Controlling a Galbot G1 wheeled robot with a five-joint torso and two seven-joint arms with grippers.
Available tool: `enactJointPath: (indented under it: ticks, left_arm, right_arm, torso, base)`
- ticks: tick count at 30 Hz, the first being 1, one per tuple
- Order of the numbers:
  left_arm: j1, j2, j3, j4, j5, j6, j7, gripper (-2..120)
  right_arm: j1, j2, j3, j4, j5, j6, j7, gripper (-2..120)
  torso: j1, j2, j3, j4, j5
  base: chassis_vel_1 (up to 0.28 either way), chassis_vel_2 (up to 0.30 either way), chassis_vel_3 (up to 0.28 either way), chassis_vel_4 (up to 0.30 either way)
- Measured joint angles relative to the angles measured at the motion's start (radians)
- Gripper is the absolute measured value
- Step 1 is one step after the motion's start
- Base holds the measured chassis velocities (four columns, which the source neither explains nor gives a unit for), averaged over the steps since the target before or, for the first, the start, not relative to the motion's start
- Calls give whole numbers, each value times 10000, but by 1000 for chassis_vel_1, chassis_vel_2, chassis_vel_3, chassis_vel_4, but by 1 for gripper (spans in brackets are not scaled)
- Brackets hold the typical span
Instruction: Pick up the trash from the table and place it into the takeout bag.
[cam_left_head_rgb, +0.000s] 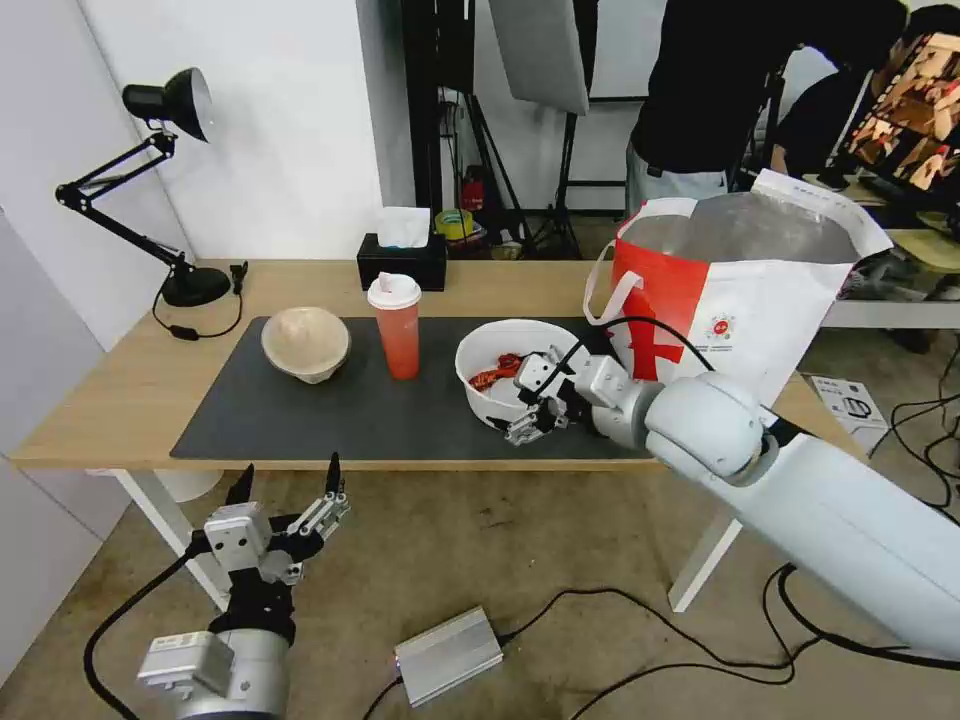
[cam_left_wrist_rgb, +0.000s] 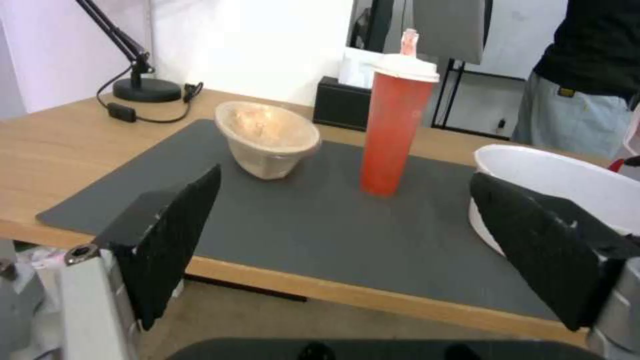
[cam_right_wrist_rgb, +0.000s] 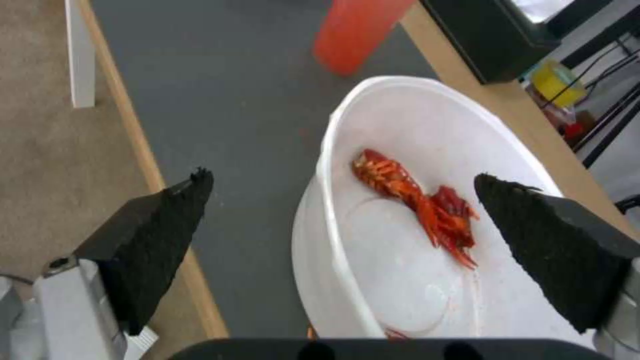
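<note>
On the desk (cam_left_head_rgb: 120, 400), the right claw (cam_left_head_rgb: 530, 405) gapes wide over the white bowl's (cam_left_head_rgb: 500, 345) near rim, red scraps (cam_right_wrist_rgb: 420, 200) inside; the left claw (cam_left_head_rgb: 290, 490) hangs open below.

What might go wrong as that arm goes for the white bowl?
The right gripper, open, straddles the near rim of the white bowl; a one-sided rim grip might tilt it and spill the red scraps. The red cup stands close by and might get knocked over.
</note>
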Motion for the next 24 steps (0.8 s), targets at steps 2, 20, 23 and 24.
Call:
enactJointPath:
  ticks: [2,20,23,24]
  left_arm:
    - [-3,-1,0,4,0,0,-6,100]
    - [-14,-4,0,-7,-2,1,-27,100]
    - [4,-4,0,-41,-4,2,-30,100]
    - [4,-4,0,-41,-4,2,-30,100]
  right_arm:
    - [84,3,-64,-70,-4,-4,-5,100]
    - [195,93,-163,-147,-25,-19,-13,100]
    - [153,132,-157,-147,-112,-21,0,100]
    - [153,132,-157,-147,-112,-21,0,100]
  torso:
    - [1,0,0,0,-1]
    - [0,0,0,0,0]
    - [1,0,0,0,0]
    - [1,0,0,0,0]
  base:
    - [0,0,0,0]
    - [0,0,0,0]
    - [0,0,0,0]
    - [0,0,0,0]
